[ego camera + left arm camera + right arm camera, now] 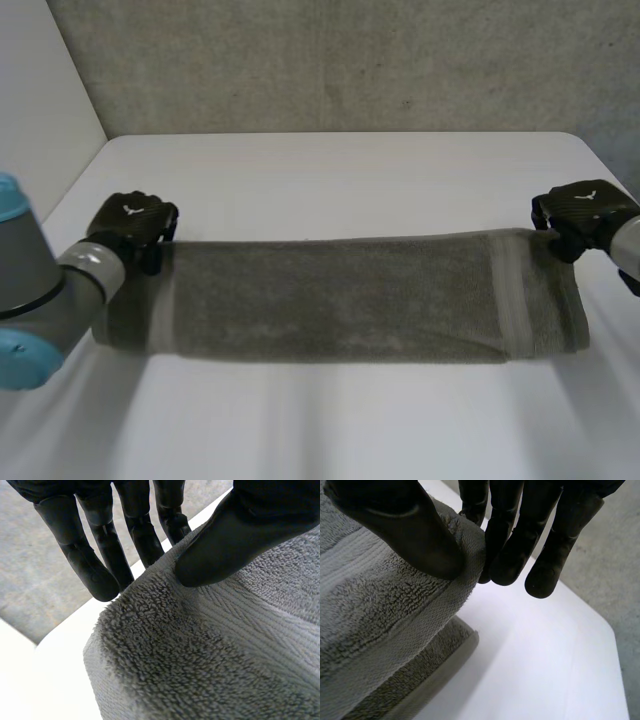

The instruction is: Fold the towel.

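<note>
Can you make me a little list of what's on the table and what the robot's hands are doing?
Surface: white table
Thing on it: grey towel, stretched in a long strip from side to side
Layers: doubled over at the right end, one layer above another
Left side: left hand pinches the towel's far left corner, thumb on top, fingers behind the edge
Right side: right hand pinches the far right corner the same way
Fold: not finished yet
</note>
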Robot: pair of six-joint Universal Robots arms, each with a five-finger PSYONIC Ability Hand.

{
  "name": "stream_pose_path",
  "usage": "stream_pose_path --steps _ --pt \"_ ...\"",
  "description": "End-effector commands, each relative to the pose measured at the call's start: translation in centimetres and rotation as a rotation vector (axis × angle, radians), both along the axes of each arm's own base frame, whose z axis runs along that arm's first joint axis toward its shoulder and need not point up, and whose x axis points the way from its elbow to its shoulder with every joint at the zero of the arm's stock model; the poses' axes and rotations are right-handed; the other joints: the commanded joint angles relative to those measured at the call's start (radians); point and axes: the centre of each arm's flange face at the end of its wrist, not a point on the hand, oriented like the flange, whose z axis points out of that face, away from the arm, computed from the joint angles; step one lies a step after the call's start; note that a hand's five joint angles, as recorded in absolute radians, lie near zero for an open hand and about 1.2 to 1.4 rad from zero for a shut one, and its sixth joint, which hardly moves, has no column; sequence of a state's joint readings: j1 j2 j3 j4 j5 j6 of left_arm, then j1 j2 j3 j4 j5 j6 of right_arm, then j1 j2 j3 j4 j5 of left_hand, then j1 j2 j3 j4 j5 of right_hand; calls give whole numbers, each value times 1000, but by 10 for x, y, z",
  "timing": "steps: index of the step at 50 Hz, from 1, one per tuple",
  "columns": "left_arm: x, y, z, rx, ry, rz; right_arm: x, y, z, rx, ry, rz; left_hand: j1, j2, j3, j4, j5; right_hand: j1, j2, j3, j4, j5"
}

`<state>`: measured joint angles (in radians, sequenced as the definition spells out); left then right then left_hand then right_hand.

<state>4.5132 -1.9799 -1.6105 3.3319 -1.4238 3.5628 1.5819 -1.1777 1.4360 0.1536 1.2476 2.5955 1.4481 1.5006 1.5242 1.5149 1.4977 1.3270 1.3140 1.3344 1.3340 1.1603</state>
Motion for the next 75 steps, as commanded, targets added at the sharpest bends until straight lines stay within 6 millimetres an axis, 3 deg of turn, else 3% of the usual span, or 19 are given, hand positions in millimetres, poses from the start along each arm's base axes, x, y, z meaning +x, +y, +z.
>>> stream_pose_path --steps 1,9,10,11,13,15,19,26,35,49,51,52,53,57,62,70,72,74,75 --pt "-21 -28 -18 -7 0 -33 5 -34 -26 -29 41 -67 -52 -104 -128 -119 -276 69 82 62 62 61" --pt "-31 -44 -29 -12 8 -42 19 -46 -43 -26 70 -82 -52 -104 -128 -119 -276 69 82 62 62 61" --pt "-31 -44 -30 -10 12 -45 20 -46 -43 -28 74 -86 -258 -310 -334 -325 -482 -337 -324 -344 -344 -344" --pt "-31 -44 -30 -10 12 -45 20 -46 -43 -28 74 -86 -260 -312 -336 -327 -484 -341 -328 -348 -348 -349" --pt "-30 -45 -30 -12 8 -40 21 -45 -43 -31 77 -105 -1230 -1282 -1306 -1297 -1454 -1089 -1075 -1096 -1096 -1096" --pt "-30 -44 -28 -15 11 -35 22 -44 -44 -29 80 -109 -1261 -1313 -1337 -1328 -1485 -1152 -1139 -1160 -1160 -1160" --pt "-28 -42 -20 -25 20 -18 24 -38 -46 -12 82 -105 -1267 -1319 -1343 -1334 -1491 -1152 -1139 -1160 -1160 -1160" --pt "-14 -18 11 -22 159 29 24 7 -22 -19 61 -78 -1267 -1319 -1343 -1334 -1491 -1152 -1139 -1160 -1160 -1160" --pt "-4 13 18 -2 293 60 22 64 -35 34 44 15 -1267 -1319 -1343 -1334 -1491 -1152 -1139 -1160 -1160 -1160" --pt "-4 20 4 -61 318 49 -10 45 -73 62 123 -52 -1264 -1316 -1340 -1331 -1488 -749 -736 -756 -756 -757" --pt "-4 20 3 -60 317 51 -21 36 -82 83 144 -81 -1264 -1316 -1340 -1331 -1488 -300 -287 -307 -307 -307" --pt "-3 19 4 -60 317 54 -21 36 -82 83 145 -82 -1264 -1316 -1340 -1331 -1488 -297 -284 -304 -304 -304" --pt "-2 19 4 -61 318 54 -27 32 -83 83 152 -99 -1264 -1316 -1340 -1331 -1488 -38 -25 -45 -45 -46" --pt "-3 20 5 -61 319 52 -40 25 -76 61 155 -140 -1264 -1316 -1340 -1331 -1488 69 82 62 62 61" --pt "-4 21 6 -65 320 50 -70 9 -20 -115 189 -227 -1264 -1316 -1340 -1331 -1488 69 82 62 62 61" --pt "-6 24 13 -78 327 42 -88 -8 27 -272 290 -260 -1267 -1319 -1343 -1334 -1491 69 82 62 62 61" --pt "-6 25 14 -82 328 40 -81 -8 38 -296 299 -235 -1267 -1319 -1343 -1334 -1491 69 82 62 62 61" --pt "-6 25 15 -85 329 41 7 16 67 -378 225 27 -1267 -1319 -1343 -1334 -1491 69 82 62 62 61" --pt "-6 25 15 -85 329 41 8 16 67 -378 224 29 -1267 -1319 -1343 -1334 -1491 69 82 62 62 61"
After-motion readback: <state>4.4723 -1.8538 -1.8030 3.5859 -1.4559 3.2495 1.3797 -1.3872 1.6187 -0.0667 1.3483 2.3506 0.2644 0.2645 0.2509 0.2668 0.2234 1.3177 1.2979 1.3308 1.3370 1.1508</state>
